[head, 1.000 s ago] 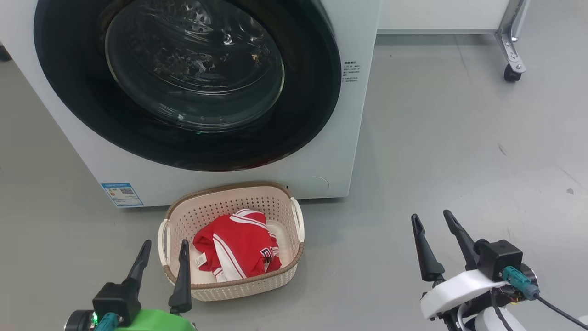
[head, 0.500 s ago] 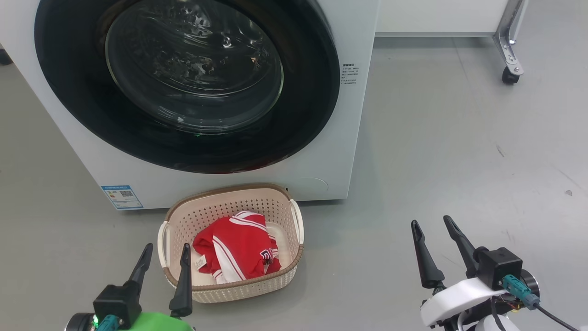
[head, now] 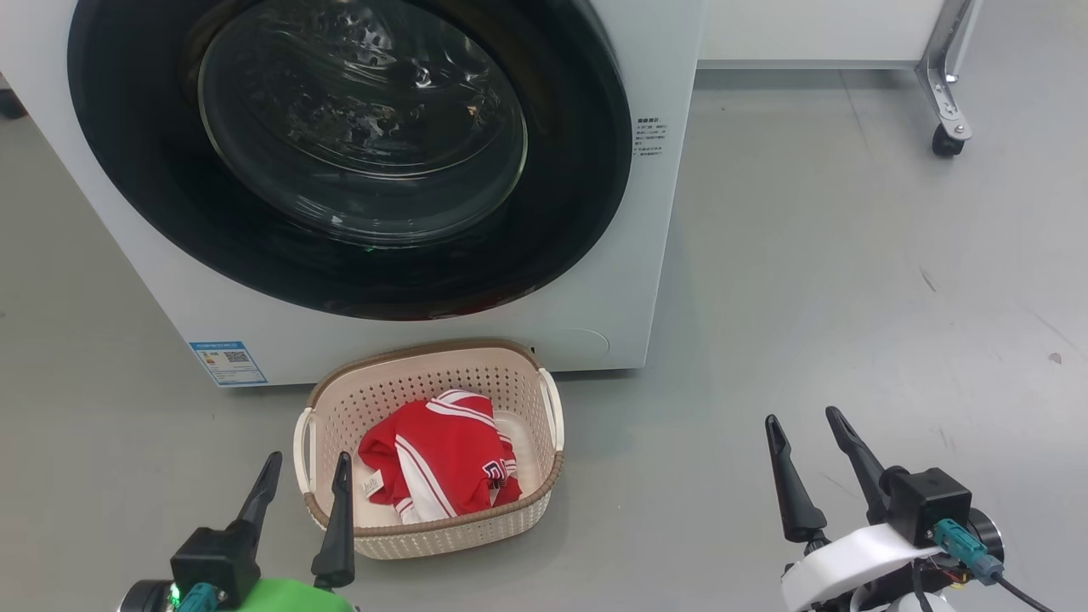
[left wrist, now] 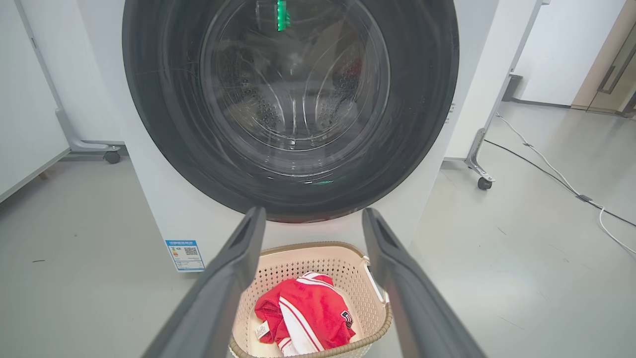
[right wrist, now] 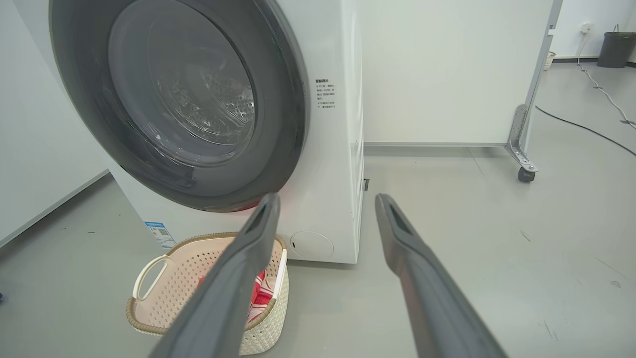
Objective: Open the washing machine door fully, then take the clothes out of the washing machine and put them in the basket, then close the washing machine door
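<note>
I have left gripper [head: 308, 459] and right gripper [head: 801, 416] spread wide, both empty. Red jersey [head: 442, 463] in basket [head: 433, 347], just right of left gripper. Washing machine door [head: 136, 170] ahead looks shut. I judge final step; next, confirm latch.

White washing machine [head: 654, 255], glossy black door [head: 561, 212], red white-striped clothes [head: 442, 463], cream basket [head: 408, 387]

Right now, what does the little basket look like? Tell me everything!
The basket is small and looks like cream plastic. It is a rounded rectangle with holes all over its walls, a brown woven-look rim and two pale side handles. It stands upright on the grey floor, just in front of the washing machine. Red clothes with white stripes lie crumpled inside it.
</note>
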Controlling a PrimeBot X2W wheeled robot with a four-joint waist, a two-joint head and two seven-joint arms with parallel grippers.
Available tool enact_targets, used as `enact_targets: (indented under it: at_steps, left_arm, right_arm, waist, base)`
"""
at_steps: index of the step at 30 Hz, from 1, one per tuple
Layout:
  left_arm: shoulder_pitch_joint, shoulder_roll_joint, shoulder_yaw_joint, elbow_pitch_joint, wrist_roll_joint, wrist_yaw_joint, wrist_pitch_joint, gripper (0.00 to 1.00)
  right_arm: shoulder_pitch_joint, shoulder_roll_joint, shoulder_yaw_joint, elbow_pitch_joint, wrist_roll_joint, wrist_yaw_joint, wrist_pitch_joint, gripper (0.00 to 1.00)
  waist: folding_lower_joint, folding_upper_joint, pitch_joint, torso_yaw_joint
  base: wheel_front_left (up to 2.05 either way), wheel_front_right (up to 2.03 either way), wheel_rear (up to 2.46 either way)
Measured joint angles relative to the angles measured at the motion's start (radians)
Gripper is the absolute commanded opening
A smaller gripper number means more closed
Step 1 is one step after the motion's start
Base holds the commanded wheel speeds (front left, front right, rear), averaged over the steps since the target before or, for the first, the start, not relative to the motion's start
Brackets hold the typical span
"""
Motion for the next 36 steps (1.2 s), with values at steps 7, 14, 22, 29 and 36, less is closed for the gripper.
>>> enact_targets:
  at_steps: [7, 14, 22, 29, 36]
  left_arm:
    - [0.005, 0.000, 0.001, -0.009, 0.000, 0.000, 0.003, 1.00]
    - [0.016, -0.014, -0.010, 0.044, 0.000, 0.000, 0.004, 0.00]
    - [0.030, -0.020, -0.015, 0.058, -0.050, -0.002, 0.004, 0.00]
    - [0.030, -0.023, 0.002, 0.053, -0.160, -0.022, 0.012, 0.00]
    - [0.029, -0.025, 0.023, 0.055, -0.245, -0.034, 0.022, 0.00]
  right_arm:
    - [0.005, 0.000, 0.000, -0.005, -0.001, 0.000, 0.000, 1.00]
    - [0.029, 0.013, 0.007, 0.044, 0.001, 0.000, 0.001, 0.00]
    - [0.049, 0.017, 0.002, 0.055, 0.048, 0.004, 0.002, 0.00]
    - [0.049, 0.022, -0.020, 0.048, 0.158, 0.018, 0.023, 0.00]
    - [0.047, 0.026, -0.050, 0.044, 0.248, 0.022, 0.047, 0.00]
  waist:
    - [0.0000, 0.0000, 0.001, 0.001]
    - [0.0000, 0.0000, 0.002, 0.002]
    - [0.0000, 0.0000, 0.001, 0.001]
    - [0.0000, 0.0000, 0.000, 0.001]
    - [0.0000, 0.0000, -0.001, 0.000]
  base:
    - [0.00, 0.00, 0.00]
    - [0.00, 0.00, 0.00]
    - [0.00, 0.00, 0.00]
    - [0.00, 0.00, 0.00]
    - [0.00, 0.00, 0.00]
